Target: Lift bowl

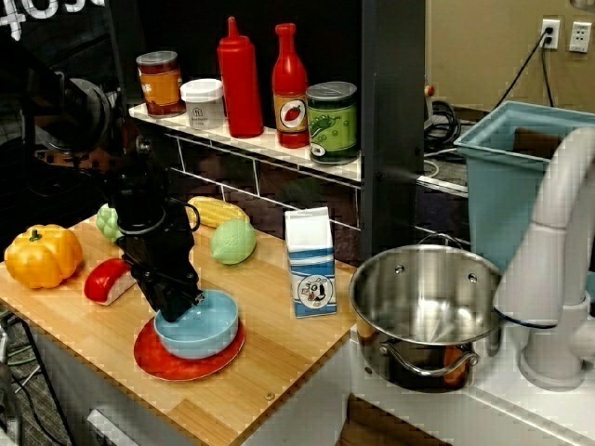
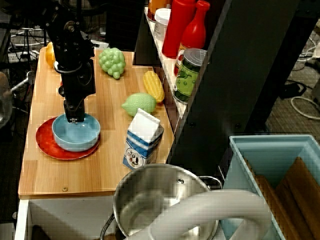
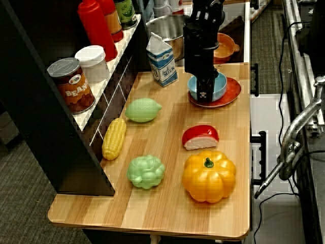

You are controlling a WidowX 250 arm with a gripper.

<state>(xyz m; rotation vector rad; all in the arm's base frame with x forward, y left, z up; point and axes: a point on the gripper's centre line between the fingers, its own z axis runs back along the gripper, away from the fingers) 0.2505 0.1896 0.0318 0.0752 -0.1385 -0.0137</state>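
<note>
Wooden counter [image 1: 279,362] beside a dark shelf unit; items as we log them.

Gripper [image 1: 178,302]: black, pointing down at the far-left rim of the bowl, its fingers straddling that rim as far as we can judge; whether they pinch the wall we cannot tell.

Bowl [image 1: 198,325]: light blue, upright, seated on the red-orange plate [image 1: 167,360], directly under and right of the gripper.

Red wedge [image 1: 108,280]: just left of the plate.

Orange pumpkin [image 1: 43,255]: far left of the counter.

Green grapes [image 2: 112,62], corn cob [image 1: 216,211], green lemon [image 1: 232,242]: behind the arm, towards the shelf.

Milk carton [image 1: 310,263]: upright, right of the bowl, apart from it.

Steel pot [image 1: 428,302]: further right, off the wood.

Shelf [image 1: 251,139]: jar, white tub, two red bottles, green can.
</note>
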